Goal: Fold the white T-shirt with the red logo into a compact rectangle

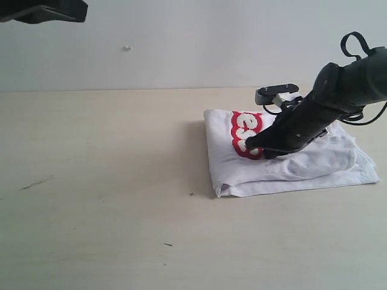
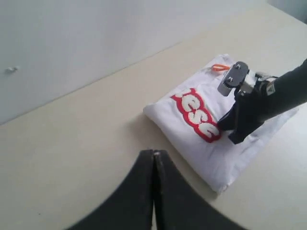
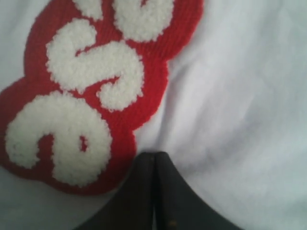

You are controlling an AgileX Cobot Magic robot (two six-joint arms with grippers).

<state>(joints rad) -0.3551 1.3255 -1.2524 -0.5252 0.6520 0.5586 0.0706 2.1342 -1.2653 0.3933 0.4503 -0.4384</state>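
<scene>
The white T-shirt [image 1: 290, 172] lies folded into a thick, roughly rectangular bundle on the right side of the table. The end of the red logo [image 1: 245, 134] shows on its top layer. In the left wrist view the T-shirt [image 2: 211, 158] shows the letters "ese" of the logo [image 2: 196, 114] and the orange neck tag [image 2: 220, 67] at its far edge. My right gripper [image 1: 249, 144] is shut, its tip pressed on the cloth beside the logo [image 3: 86, 96]; the jaws [image 3: 155, 154] meet with no fabric between them. My left gripper [image 2: 154, 152] is shut and empty, held high above the table, away from the shirt.
The pale wooden table [image 1: 109, 169] stretches left and forward of the shirt, with a few small dark marks [image 1: 35, 183]. A plain wall stands behind. The left arm [image 1: 42, 11] hangs at the upper left corner of the exterior view.
</scene>
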